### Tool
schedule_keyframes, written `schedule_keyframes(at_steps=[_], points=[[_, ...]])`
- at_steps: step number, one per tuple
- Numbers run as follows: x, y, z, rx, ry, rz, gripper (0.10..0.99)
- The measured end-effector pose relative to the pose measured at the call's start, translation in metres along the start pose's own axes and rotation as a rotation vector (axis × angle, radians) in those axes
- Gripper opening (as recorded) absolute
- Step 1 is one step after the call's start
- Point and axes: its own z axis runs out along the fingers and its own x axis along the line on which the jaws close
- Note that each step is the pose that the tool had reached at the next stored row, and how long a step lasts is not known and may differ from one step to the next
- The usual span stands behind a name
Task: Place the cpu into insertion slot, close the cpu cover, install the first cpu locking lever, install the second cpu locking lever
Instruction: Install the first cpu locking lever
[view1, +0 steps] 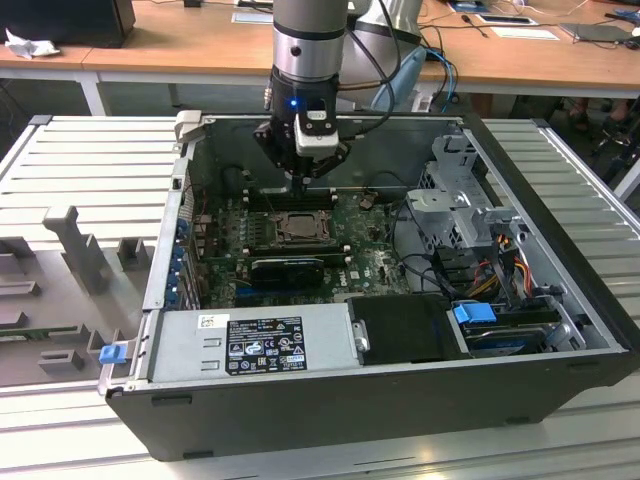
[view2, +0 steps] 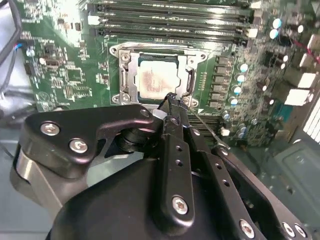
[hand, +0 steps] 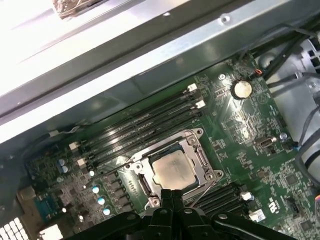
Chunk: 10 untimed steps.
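The cpu (view2: 157, 80) (hand: 172, 170) lies flat in the insertion slot (view1: 297, 228) of the green motherboard, its pale metal top showing. The cpu cover (view2: 129, 75) (hand: 196, 159) lies down over it as a dark frame, and the chip shows through its window. My gripper (view1: 303, 180) (view2: 170, 98) (hand: 172, 192) is shut with its fingertips pressed together. It hangs a little above the board at the socket's edge, with nothing between its fingers. A thin wire lever (view2: 207, 129) runs from beside the fingertips along one side of the socket.
Long black memory slots (hand: 145, 117) flank the socket. A black expansion card (view1: 288, 268) lies beside it, with the power supply (view1: 250, 345) in front. The drive cage (view1: 465, 200) and cables (view1: 500, 260) fill the exterior view's right. Case walls (view1: 170, 230) enclose everything.
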Motion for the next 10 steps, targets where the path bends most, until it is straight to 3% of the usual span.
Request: schedule_keyframes(at_steps=[10], points=[[0.0,0.0,0.0004,0.003,-0.0014,-0.23,0.106]])
